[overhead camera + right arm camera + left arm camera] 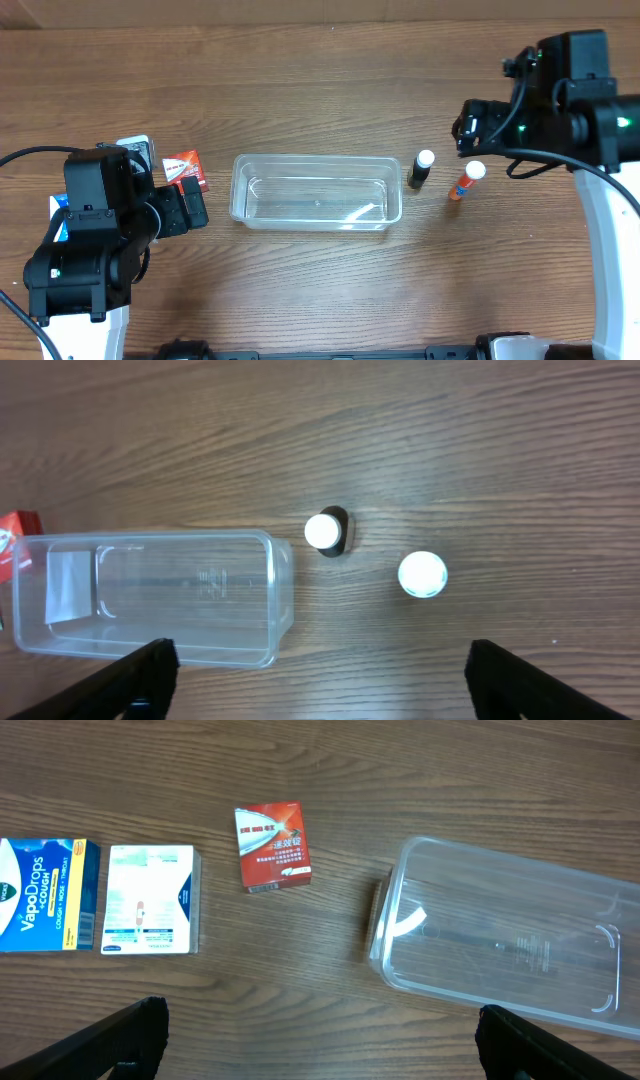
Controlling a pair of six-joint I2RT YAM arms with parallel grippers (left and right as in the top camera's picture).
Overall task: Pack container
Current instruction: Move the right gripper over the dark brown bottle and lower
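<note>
Probably light, slick and a bit flexy, the empty container (236, 190) sits in the middle of the table (320, 60), best pinched by its rim, while the left gripper (320, 1015) and right gripper (322, 650) both gape, holding nothing.

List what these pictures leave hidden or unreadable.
- Overhead: the left arm covers most of the blue box and white box.
- Left wrist: the container runs off the right edge.
- Right wrist: the orange bottle shows only its white cap; the red box is cut by the left edge.

brown wood-grain table (300, 80) filling every view, grain running side to side, soft even light
</note>
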